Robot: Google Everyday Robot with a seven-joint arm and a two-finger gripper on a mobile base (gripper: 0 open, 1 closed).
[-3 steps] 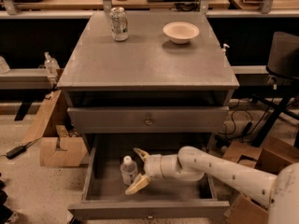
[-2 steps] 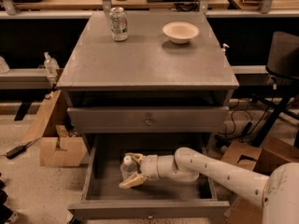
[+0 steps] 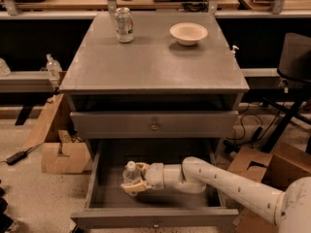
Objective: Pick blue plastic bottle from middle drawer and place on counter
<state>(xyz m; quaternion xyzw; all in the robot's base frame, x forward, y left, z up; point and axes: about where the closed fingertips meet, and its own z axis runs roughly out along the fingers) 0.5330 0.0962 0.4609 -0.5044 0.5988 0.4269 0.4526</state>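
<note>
The blue plastic bottle (image 3: 129, 173), small and clear with a white cap, stands upright at the left of the open middle drawer (image 3: 97, 178). My gripper (image 3: 133, 177) reaches into the drawer from the right. Its tan fingers (image 3: 132, 187) sit on either side of the bottle's body and are closing on it. The bottle rests on the drawer floor. The grey counter (image 3: 150, 62) is the top of the cabinet above.
A silver soda can (image 3: 124, 24) and a cream bowl (image 3: 188, 33) stand at the back of the counter. A shallower closed drawer with a brass knob (image 3: 154, 126) sits above the open one. Cardboard boxes (image 3: 63, 154) lie left and right of the cabinet; a black chair (image 3: 291, 76) stands at the right.
My gripper has moved left up to the bottle, and its fingers have narrowed from wide open and are closing around the bottle. The bottle has stayed in place.
</note>
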